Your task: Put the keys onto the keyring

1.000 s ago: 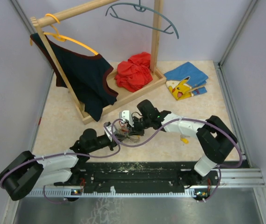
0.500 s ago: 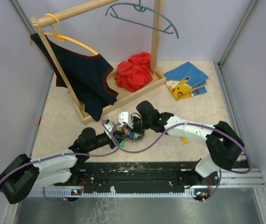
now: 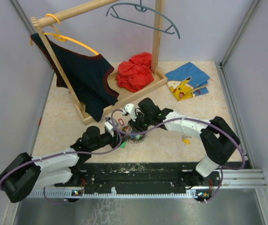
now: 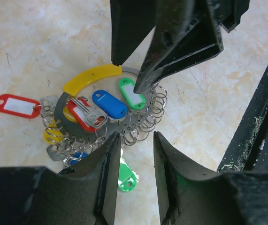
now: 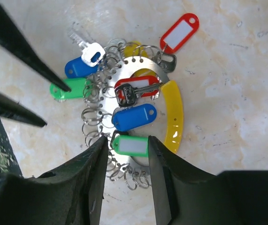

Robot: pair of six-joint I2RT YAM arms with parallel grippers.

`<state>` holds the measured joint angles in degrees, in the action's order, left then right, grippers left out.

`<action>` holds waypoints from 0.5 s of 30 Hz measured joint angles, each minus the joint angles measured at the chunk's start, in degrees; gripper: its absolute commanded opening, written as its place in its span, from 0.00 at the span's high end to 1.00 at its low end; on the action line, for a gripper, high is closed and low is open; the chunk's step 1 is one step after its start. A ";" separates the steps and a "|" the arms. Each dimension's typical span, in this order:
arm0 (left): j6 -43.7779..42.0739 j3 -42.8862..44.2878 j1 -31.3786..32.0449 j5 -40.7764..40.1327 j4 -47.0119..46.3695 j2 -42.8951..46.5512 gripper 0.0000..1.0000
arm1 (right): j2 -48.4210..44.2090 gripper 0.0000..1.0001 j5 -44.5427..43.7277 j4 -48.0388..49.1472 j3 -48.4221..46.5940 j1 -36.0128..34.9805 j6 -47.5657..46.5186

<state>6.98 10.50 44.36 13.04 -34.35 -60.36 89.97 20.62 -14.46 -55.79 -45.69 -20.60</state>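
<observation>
A pale marbled counter (image 3: 68,124) carries a wooden clothes rack (image 3: 158,42) toward 11 o'clock. Near the centre, two arms meet over the keyring (image 5: 138,60), which lies flat. The left gripper (image 4: 137,140) and right gripper (image 5: 128,140) both stand spread, pinching nothing. The keys (image 5: 126,93), tagged green, blue, red and yellow, cluster around the ring. One red tag (image 5: 179,32) lies at its 1 o'clock in the right wrist view.

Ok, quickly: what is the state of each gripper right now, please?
Left gripper: open, holding nothing.
Right gripper: open, holding nothing.
</observation>
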 measured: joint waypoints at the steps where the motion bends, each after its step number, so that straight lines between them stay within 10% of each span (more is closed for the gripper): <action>1: 0.83 0.48 0.00 -0.20 1.03 -0.33 0.60 | 0.85 0.56 -0.52 -0.22 -0.70 0.04 2.10; 15: 4.17 1.38 0.00 -1.66 4.83 -1.60 0.58 | 7.50 0.50 -8.94 -7.37 -4.37 -0.02 24.98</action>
<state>11.16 11.88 44.36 11.38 -29.52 -61.95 97.47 11.68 -21.82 -60.16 -45.71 4.38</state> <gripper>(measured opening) 0.414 0.479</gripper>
